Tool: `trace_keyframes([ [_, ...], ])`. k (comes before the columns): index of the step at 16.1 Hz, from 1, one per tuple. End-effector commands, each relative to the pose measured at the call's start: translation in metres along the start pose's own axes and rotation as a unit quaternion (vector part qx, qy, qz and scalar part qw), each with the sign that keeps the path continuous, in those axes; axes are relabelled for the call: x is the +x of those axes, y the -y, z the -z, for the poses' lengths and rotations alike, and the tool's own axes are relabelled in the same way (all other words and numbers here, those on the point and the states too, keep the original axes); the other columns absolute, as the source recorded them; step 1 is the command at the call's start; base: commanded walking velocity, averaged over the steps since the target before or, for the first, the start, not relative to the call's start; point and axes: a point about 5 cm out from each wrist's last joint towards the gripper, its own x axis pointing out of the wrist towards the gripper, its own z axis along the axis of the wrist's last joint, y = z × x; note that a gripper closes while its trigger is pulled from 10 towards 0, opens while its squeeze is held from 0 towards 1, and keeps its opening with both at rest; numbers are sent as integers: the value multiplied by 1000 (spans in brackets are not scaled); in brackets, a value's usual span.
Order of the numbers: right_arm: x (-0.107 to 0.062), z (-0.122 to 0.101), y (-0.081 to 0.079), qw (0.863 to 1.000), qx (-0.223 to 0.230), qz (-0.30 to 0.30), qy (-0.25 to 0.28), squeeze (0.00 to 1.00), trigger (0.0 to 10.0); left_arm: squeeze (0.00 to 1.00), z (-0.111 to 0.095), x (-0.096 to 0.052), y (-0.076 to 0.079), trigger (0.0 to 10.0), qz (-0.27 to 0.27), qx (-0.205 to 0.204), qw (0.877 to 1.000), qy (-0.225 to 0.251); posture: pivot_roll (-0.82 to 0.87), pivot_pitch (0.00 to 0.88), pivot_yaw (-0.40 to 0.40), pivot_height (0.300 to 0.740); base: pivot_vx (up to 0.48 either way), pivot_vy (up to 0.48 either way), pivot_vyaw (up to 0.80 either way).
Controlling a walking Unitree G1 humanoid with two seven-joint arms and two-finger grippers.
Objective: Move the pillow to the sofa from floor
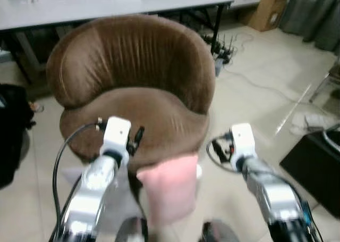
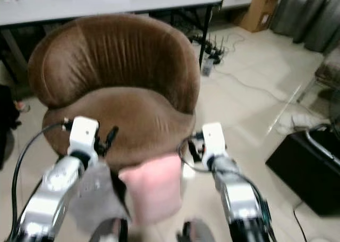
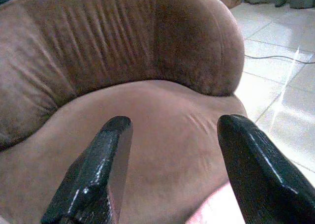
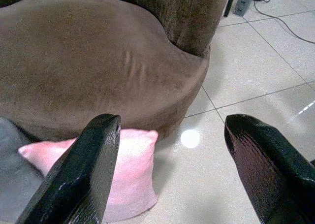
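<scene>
Down on the floor tiles, the pink pillow (image 4: 125,175) is leaning against the front of the brown sofa (image 1: 133,77). Both arms are hovering above it, the left end effector (image 3: 172,170) and the right end effector (image 4: 172,175) each gaping wide. To grip well, I reckon they should be lowering and pinching opposite edges together.
</scene>
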Motion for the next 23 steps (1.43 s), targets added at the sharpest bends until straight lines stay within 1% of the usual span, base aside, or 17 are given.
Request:
trace_keyframes([
  [1,-1,-3,3,1000,2,7,5,0,10000,0,0,1,2,10000,7,10,1000,-2,66,0,-10,635,0,0,0],
  [5,-2,-2,3,1000,7,11,4,0,10000,0,-1,4,1,10000,10,18,1000,-1,52,0,13,635,0,0,0],
  [12,-4,-1,3,1000,7,12,4,0,10000,0,2,5,1,10000,9,21,1000,-6,51,0,9,635,0,0,0],
  [14,-4,-1,3,1000,11,10,1,0,10000,0,3,3,2,10000,15,23,1000,-8,51,0,9,635,263,0,0],
  [16,-5,0,3,1000,12,9,-1,0,10000,0,4,2,3,10000,17,22,1000,-8,54,0,5,635,289,0,-500],
  [23,-5,1,2,1000,3,0,-4,0,10000,0,6,1,7,10000,22,18,1000,-9,55,0,1,635,292,0,0],
])
